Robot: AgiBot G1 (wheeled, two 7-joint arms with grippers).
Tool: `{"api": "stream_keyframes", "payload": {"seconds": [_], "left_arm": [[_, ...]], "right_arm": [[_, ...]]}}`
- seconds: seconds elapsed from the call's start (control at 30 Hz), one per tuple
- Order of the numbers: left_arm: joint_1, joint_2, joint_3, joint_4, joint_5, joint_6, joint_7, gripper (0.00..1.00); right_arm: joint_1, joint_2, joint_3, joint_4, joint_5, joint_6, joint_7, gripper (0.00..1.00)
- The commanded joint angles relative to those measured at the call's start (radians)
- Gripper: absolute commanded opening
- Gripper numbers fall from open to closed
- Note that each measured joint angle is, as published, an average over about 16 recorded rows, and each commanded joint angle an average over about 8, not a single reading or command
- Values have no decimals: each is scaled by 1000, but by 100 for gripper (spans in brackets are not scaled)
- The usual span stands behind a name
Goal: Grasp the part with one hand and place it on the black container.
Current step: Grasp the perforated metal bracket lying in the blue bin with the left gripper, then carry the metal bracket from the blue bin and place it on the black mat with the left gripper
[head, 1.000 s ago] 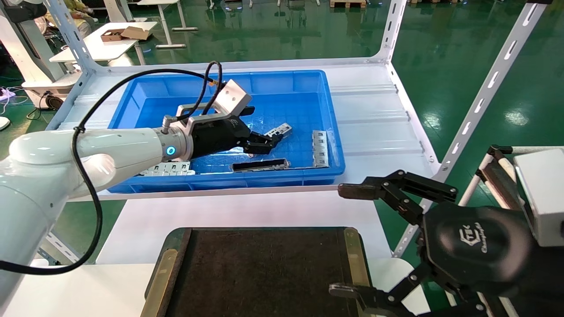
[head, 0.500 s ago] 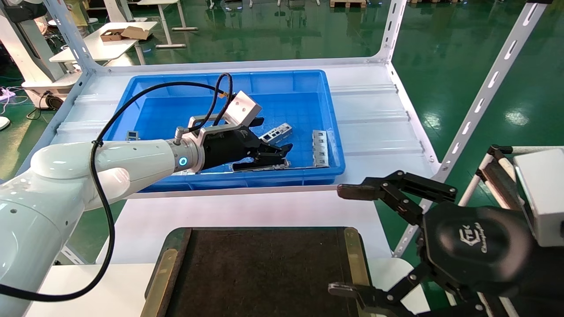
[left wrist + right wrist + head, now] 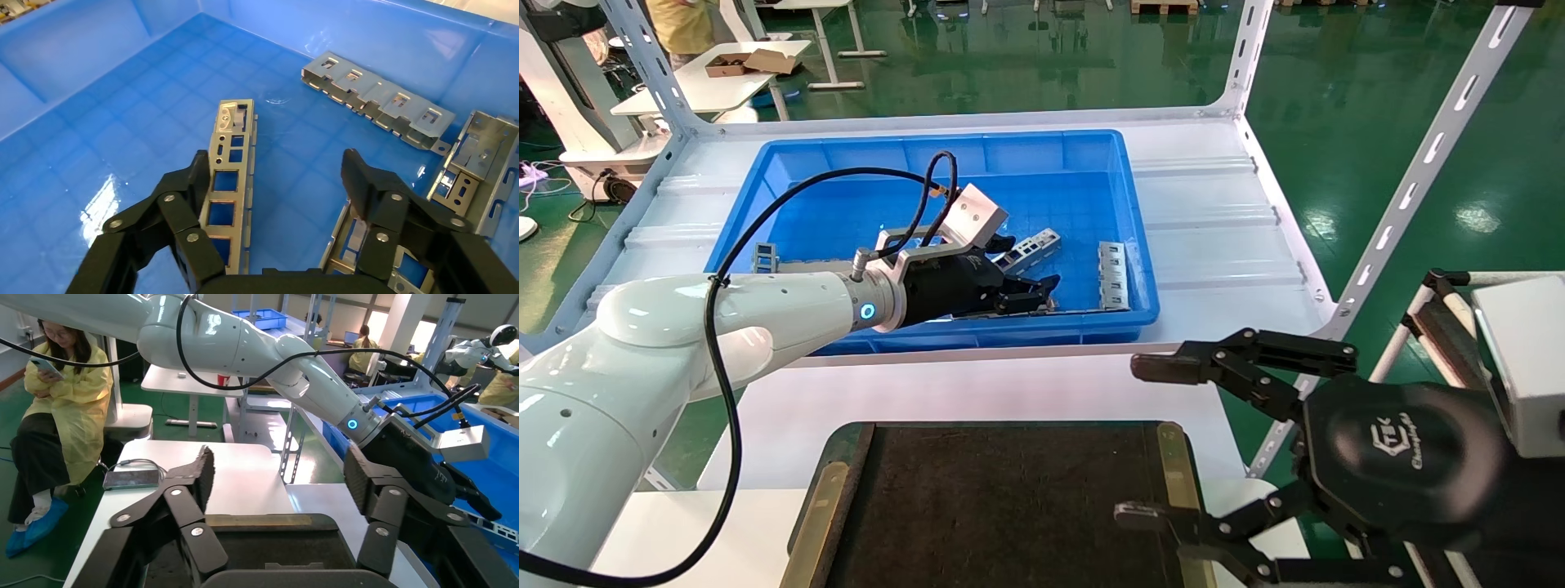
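Note:
The part point(image 3: 230, 177), a slim silver bar with a row of rectangular windows, lies flat on the floor of the blue bin point(image 3: 92, 49). My left gripper point(image 3: 275, 162) is open and low over the bin floor. The bar runs along the inner side of one finger point(image 3: 197, 177), with nothing gripped. In the head view the left gripper point(image 3: 1042, 294) reaches into the near right part of the bin point(image 3: 928, 140). The black container point(image 3: 1009, 506) sits at the table's front. My right gripper point(image 3: 1144, 441) hangs open beside its right edge.
More stamped metal lies in the bin: a tabbed plate point(image 3: 379, 101) ahead of the fingers, a bracket-like piece point(image 3: 483, 159) to one side, and another piece point(image 3: 349, 239) under the other finger. White shelf posts point(image 3: 1418, 171) stand at the right. A person point(image 3: 67, 410) sits beyond the table.
My left gripper has moved lower and towards the bin's near right corner, still open. The right gripper has shifted slightly to the left.

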Motion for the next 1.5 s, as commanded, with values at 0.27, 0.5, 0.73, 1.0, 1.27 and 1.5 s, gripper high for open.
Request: {"api": "stream_keyframes", "payload": {"seconds": [0.27, 0.5, 0.73, 1.0, 1.27, 1.5], "left_arm": [[9, -1, 53, -18, -31, -21, -39, 0], [10, -1, 89, -28, -58, -35, -57, 0], [6, -1, 122, -41, -90, -48, -71, 0], [0, -2, 156, -49, -125, -66, -76, 0], [-23, -5, 162, -49, -187, -86, -84, 0], [-65, -15, 134, -40, -270, -58, -90, 0]], "right_arm": [[0, 0, -1, 0, 0, 0, 0, 0], [0, 0, -1, 0, 1, 0, -1, 0], [0, 1, -2, 0, 1, 1, -1, 0], [0, 1, -2, 0, 1, 1, -1, 0], [1, 1, -3, 0, 2, 1, -1, 0], [1, 1, -3, 0, 2, 1, -2, 0]]}}
